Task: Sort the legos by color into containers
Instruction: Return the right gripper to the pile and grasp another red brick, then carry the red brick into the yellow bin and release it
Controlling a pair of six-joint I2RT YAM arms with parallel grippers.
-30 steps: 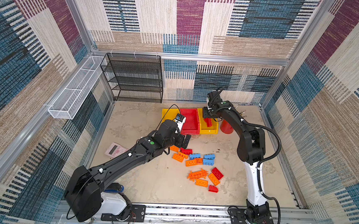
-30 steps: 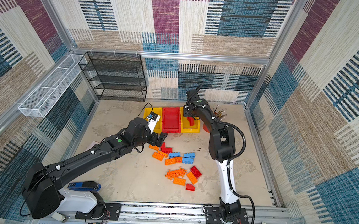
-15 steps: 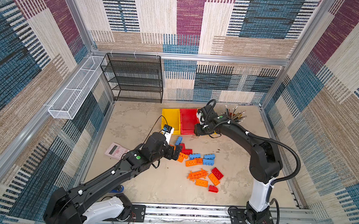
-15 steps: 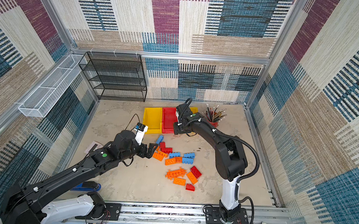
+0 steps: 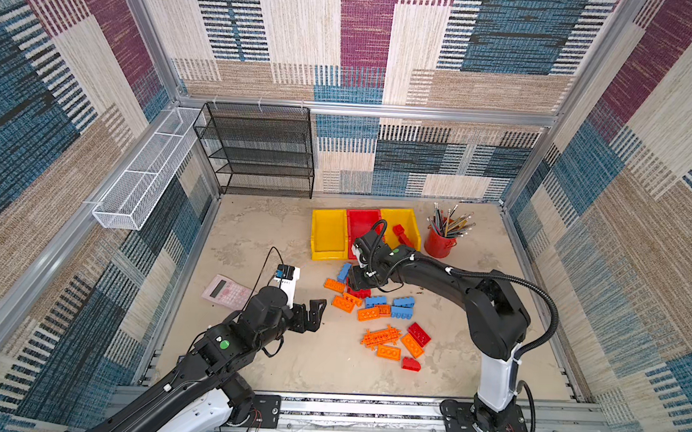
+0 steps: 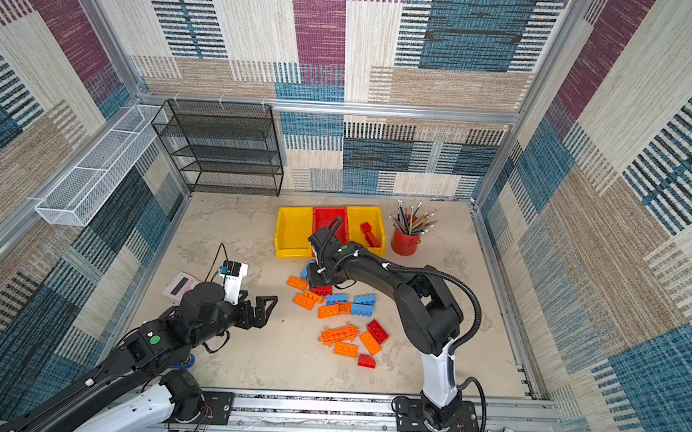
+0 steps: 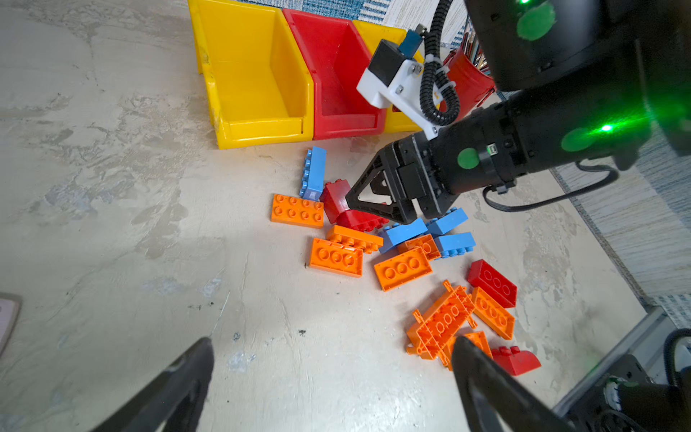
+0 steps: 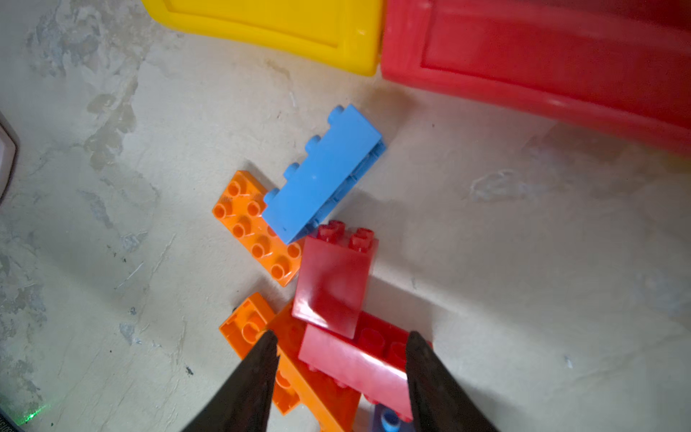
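Note:
Red, light blue and orange legos lie loose mid-table, among them a toothed orange plate [image 5: 381,336]. Three containers stand in a row behind: a yellow bin [image 5: 327,255], a red bin [image 5: 361,218] and a yellow bin [image 5: 413,219] holding red bricks [image 5: 401,234]. My right gripper [image 8: 340,336] is low over the pile's far end, open, its jaws straddling a red brick [image 8: 351,359] that rests on an orange brick [image 8: 318,389]. A sloped red brick [image 8: 332,284] and a blue brick [image 8: 325,172] lie just beyond. My left gripper [image 7: 332,343] hangs open and empty over bare table left of the pile.
A red pencil cup [image 5: 440,242] stands right of the bins. A pink calculator [image 5: 225,291] lies at the left, beside the left arm. A black mesh rack [image 5: 265,153] stands at the back left, with a white mesh basket [image 5: 147,170] on the left wall.
The right arm swung from over the right yellow bin down to the pile's far end. The left arm drew back from the pile toward the front left, still open.

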